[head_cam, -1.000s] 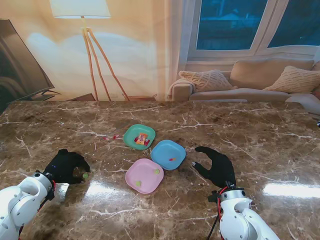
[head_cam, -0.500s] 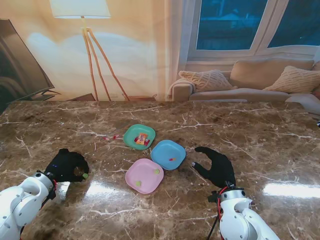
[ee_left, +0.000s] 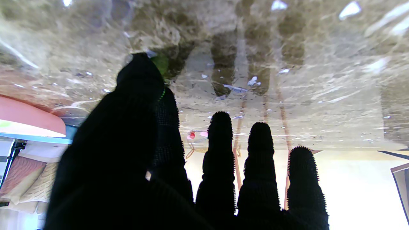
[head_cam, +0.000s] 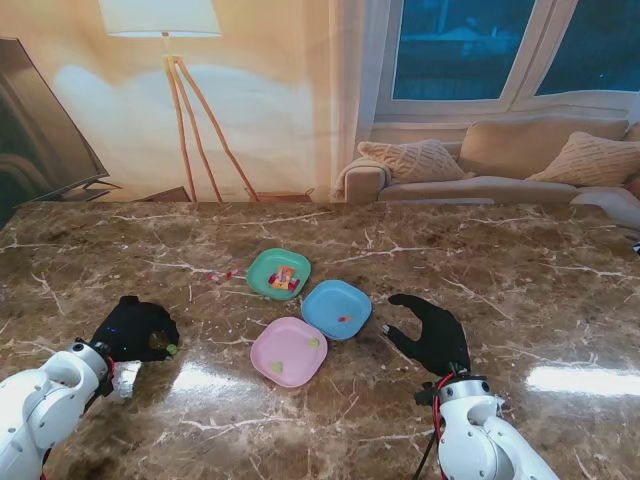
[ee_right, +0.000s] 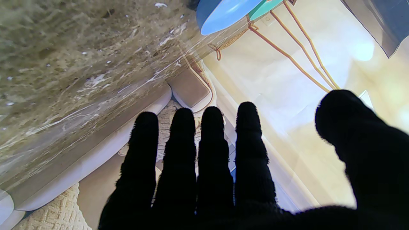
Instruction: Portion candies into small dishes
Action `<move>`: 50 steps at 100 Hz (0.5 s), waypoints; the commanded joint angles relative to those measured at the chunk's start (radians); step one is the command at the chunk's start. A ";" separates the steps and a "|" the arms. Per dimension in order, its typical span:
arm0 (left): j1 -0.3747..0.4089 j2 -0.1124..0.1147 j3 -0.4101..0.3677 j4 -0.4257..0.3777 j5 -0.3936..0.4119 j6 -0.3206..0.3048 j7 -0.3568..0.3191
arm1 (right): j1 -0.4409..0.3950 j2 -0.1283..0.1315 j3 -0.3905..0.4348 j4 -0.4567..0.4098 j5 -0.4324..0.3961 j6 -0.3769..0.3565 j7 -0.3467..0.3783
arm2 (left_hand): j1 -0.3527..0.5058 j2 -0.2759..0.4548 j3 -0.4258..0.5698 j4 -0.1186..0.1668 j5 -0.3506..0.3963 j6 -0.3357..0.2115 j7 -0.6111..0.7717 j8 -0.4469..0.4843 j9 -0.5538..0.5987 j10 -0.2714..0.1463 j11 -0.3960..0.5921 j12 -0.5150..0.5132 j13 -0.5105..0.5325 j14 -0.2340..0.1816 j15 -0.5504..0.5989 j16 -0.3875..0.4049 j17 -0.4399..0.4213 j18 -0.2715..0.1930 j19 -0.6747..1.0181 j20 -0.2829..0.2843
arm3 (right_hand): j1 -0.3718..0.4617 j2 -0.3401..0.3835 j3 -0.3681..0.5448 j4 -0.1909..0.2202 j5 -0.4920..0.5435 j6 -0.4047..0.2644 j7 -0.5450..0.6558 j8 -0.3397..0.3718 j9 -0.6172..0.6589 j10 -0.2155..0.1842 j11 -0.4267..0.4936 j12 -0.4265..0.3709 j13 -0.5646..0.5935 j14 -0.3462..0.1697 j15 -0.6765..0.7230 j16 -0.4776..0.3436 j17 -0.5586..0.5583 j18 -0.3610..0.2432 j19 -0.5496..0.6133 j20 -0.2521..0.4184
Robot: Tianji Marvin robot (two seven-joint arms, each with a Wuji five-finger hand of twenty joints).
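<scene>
**Ana:** Since a second ago, only the left hand (head_cam: 135, 329) has shifted, a touch farther from me, and the green candy (head_cam: 171, 349) at its fingertips moved with it. Everything else sits where it was.

**Ben:** Is that hand holding the candy?

**Ana:** It looks pinched. In the left wrist view the thumb (ee_left: 140, 80) presses against the green candy (ee_left: 160, 62), with the index finger tucked beside it, right at the marble table (head_cam: 480, 260). The other three fingers (ee_left: 219, 140) stand straight and apart, touching nothing.

**Ben:** And the right hand (head_cam: 432, 331)?

**Ana:** Released. It hovers above the right side of the table, four fingers together, thumb spread toward the dishes, nothing in it. Its wrist view shows the fingers (ee_right: 211, 143) bare, with the blue dish (ee_right: 223, 14) well beyond them.

**Ben:** Where are the dishes?

**Ana:** Clustered mid-table, edges touching or nearly so. The green dish (head_cam: 262, 281) is farthest and holds a pile of mixed candies (head_cam: 284, 278). The blue dish (head_cam: 322, 312) sits just right of and nearer than it, with one small reddish candy (head_cam: 343, 319) inside. The pink dish (head_cam: 275, 345) is nearest, with two green candies (head_cam: 313, 342) in it.

**Ben:** Anything loose?

**Ana:** A few small red pieces (head_cam: 220, 276) lie on the marble just left of the green dish. The left hand and its candy are well left of the pink dish.
</scene>
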 commanded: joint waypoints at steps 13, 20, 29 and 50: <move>0.000 -0.003 0.006 0.019 -0.008 -0.002 -0.004 | -0.007 -0.001 -0.002 0.003 0.005 0.006 0.013 | 0.083 0.078 0.025 0.067 0.057 -0.042 0.099 -0.002 0.014 -0.024 0.012 0.023 0.006 -0.017 0.017 0.010 -0.010 0.001 0.026 -0.013 | -0.019 0.006 0.016 0.014 -0.001 -0.030 -0.001 0.009 0.005 -0.006 -0.003 0.011 -0.039 0.011 -0.005 0.019 -0.012 -0.001 -0.017 0.031; -0.002 -0.003 0.007 0.021 -0.009 -0.003 -0.001 | -0.006 -0.001 -0.002 0.004 0.005 0.005 0.012 | 0.088 0.079 0.024 0.068 0.059 -0.041 0.106 -0.003 0.014 -0.025 0.013 0.026 0.006 -0.018 0.017 0.010 -0.010 0.003 0.026 -0.014 | -0.020 0.006 0.016 0.014 0.000 -0.029 -0.001 0.009 0.006 -0.007 -0.003 0.011 -0.039 0.013 -0.005 0.020 -0.011 -0.001 -0.018 0.031; -0.004 -0.004 0.007 0.022 -0.011 -0.003 0.004 | -0.006 -0.001 -0.002 0.004 0.005 0.004 0.011 | 0.091 0.082 0.021 0.069 0.057 -0.044 0.114 0.000 0.013 -0.026 0.016 0.030 0.004 -0.019 0.016 0.010 -0.011 0.000 0.027 -0.015 | -0.019 0.006 0.016 0.014 0.000 -0.029 -0.001 0.009 0.005 -0.007 -0.003 0.011 -0.040 0.012 -0.005 0.020 -0.011 -0.002 -0.018 0.032; -0.004 -0.007 0.007 0.014 -0.011 -0.002 0.019 | -0.005 -0.001 -0.001 0.003 0.004 0.003 0.011 | 0.109 0.101 0.006 0.072 0.029 -0.052 0.131 0.074 0.007 -0.026 0.019 0.043 -0.001 -0.021 0.018 0.010 -0.013 -0.002 0.029 -0.018 | -0.020 0.006 0.016 0.014 -0.001 -0.028 -0.001 0.009 0.006 -0.007 -0.003 0.011 -0.040 0.012 -0.005 0.020 -0.010 -0.003 -0.019 0.034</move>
